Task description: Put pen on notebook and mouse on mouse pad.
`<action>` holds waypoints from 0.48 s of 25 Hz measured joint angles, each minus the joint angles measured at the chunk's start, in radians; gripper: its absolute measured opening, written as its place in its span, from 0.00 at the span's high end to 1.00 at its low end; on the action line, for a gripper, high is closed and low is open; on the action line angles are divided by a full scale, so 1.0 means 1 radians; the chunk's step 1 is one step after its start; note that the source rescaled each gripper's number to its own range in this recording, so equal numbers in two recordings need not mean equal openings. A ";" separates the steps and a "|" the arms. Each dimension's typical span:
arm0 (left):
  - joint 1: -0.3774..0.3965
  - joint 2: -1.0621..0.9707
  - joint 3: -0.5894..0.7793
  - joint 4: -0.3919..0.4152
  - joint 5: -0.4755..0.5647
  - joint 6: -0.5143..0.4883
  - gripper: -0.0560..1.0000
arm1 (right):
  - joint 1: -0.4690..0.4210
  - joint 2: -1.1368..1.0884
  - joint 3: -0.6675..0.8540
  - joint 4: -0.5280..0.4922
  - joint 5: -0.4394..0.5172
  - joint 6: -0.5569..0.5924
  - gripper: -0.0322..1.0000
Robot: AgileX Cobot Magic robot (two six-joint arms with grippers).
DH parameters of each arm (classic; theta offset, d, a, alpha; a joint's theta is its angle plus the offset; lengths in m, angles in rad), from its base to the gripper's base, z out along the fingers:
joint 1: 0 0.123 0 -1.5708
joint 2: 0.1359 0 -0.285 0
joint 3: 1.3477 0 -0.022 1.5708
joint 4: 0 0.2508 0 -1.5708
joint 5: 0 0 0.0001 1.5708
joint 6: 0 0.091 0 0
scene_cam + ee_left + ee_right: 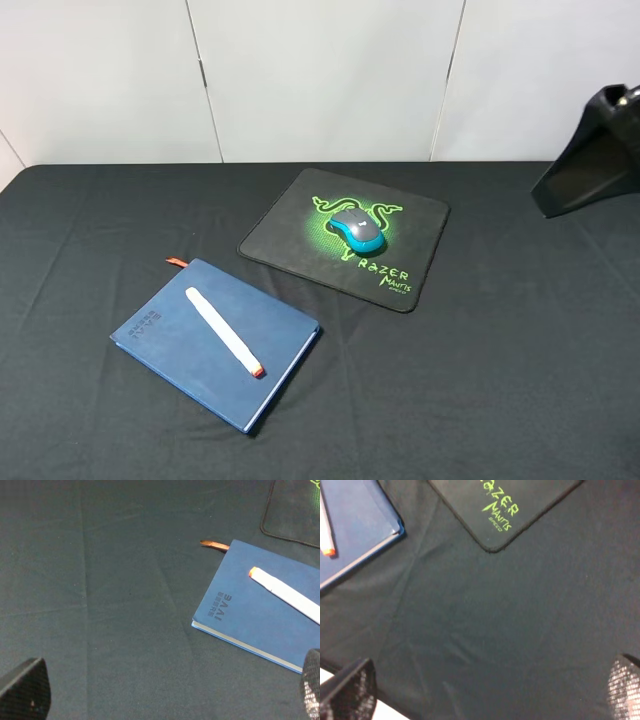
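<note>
The dark blue notebook [170,335] lies at the front left of the black cloth, and the white pen [223,330] rests diagonally on its cover. On the black mouse pad [285,235] with the green logo sits the grey and blue mouse [357,230]. The left wrist view shows my left gripper [167,692] open and empty above bare cloth, short of the notebook [250,620] and pen [287,595]. My right gripper [487,690] is also open and empty, over cloth beside the mouse pad [470,510] corner and the notebook [355,520]. Only my right gripper appears in the exterior high view.
My right gripper is held above the right side of the table. The notebook's orange ribbon [177,262] sticks out at its far corner. White wall panels [320,70] close off the back. The table's front edge [385,711] shows near the right gripper.
</note>
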 joint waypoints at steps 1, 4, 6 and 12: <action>0.000 0.000 0.000 0.000 0.000 0.000 0.00 | 0.000 -0.001 0.000 0.000 0.000 0.000 0.00; 0.000 0.000 0.000 -0.001 -0.001 0.000 0.00 | 0.000 -0.019 0.017 0.000 -0.002 0.000 0.00; 0.000 0.000 0.000 -0.001 -0.001 0.000 0.00 | -0.002 -0.055 0.052 0.009 -0.004 0.006 0.00; 0.000 0.000 0.000 -0.001 -0.001 0.000 0.00 | -0.175 -0.279 0.219 0.031 -0.012 0.028 0.00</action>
